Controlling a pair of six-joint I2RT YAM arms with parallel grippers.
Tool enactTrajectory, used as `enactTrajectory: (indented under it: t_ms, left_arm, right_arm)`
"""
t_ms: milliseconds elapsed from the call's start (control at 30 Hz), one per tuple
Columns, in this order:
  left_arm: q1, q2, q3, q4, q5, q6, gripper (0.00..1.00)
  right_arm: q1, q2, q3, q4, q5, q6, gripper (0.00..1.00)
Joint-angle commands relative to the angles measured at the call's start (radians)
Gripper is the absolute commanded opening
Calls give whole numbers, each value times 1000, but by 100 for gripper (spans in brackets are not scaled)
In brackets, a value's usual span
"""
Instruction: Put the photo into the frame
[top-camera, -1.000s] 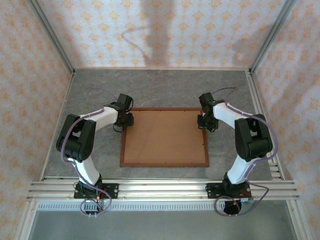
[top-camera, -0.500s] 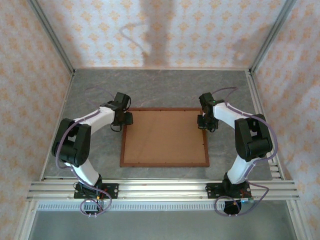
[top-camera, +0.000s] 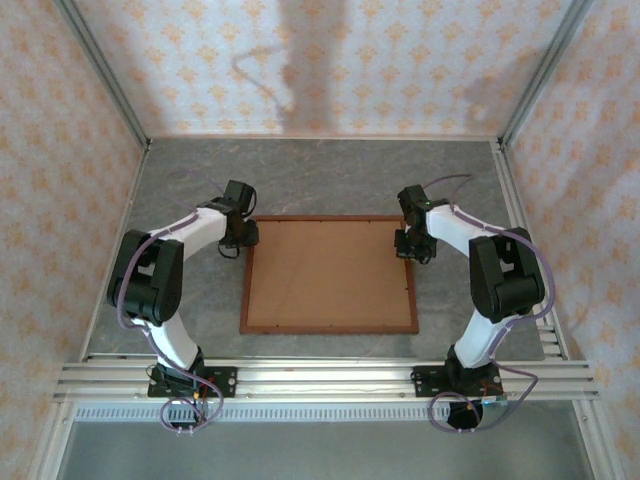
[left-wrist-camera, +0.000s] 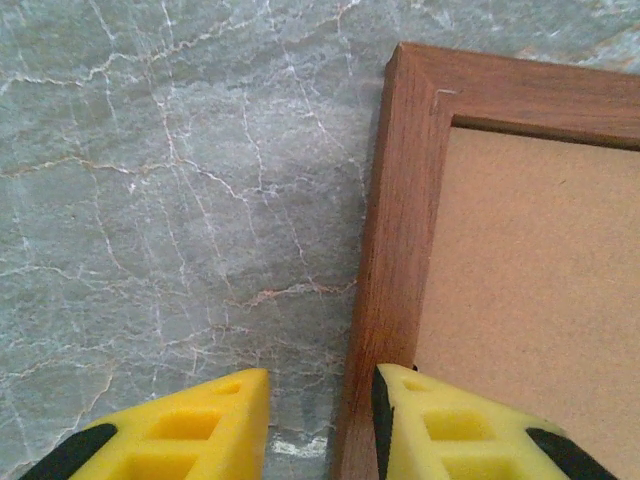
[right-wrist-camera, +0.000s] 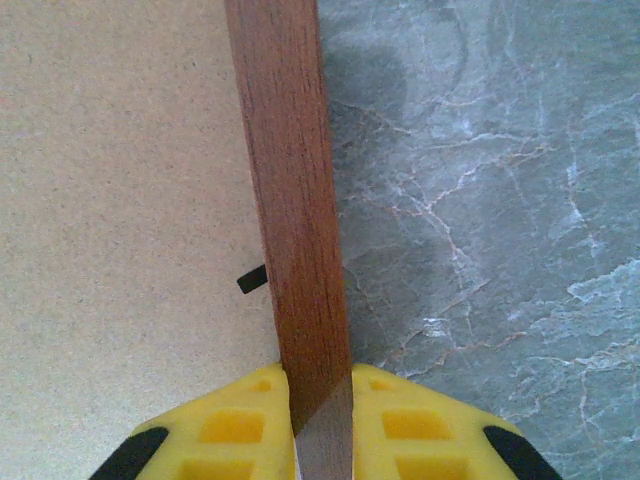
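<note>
The frame (top-camera: 330, 329), thin reddish-brown wood, lies flat mid-table with a plain brown backing board (top-camera: 330, 272) filling its opening. The photo is hidden. My left gripper (top-camera: 243, 232) is at the frame's far-left corner, open. It straddles the left moulding (left-wrist-camera: 390, 220): the right finger (left-wrist-camera: 450, 420) rests against the inner edge, and the left finger (left-wrist-camera: 200, 420) stands apart over the table. My right gripper (top-camera: 411, 246) is shut on the right moulding (right-wrist-camera: 290, 200) near the far-right corner, with the pads pressed to both sides.
Grey marble tabletop (top-camera: 330, 175) surrounds the frame, with patterned walls on three sides. Free table lies behind and beside the frame. A small black tab (right-wrist-camera: 252, 279) sticks out over the backing board (right-wrist-camera: 120, 200) at the moulding's inner edge. Aluminium rails (top-camera: 320, 380) run along the near edge.
My left gripper has shifted slightly left and away along the frame's left rail, toward the far-left corner, and its elbow has swung. The right arm and the frame have not moved.
</note>
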Motion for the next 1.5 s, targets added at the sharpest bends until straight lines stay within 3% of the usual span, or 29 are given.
enactTrajectory:
  t_ms: [0, 800, 1467]
  left_arm:
    - [0, 11, 0, -6, 14, 9, 34]
    - [-60, 126, -48, 23, 56, -7, 34]
    - [-61, 111, -35, 29, 62, 10, 36]
  right_arm:
    - [1, 37, 7, 19, 27, -4, 16]
    - [2, 37, 7, 13, 29, -6, 16]
    - [4, 42, 10, 12, 26, -8, 16]
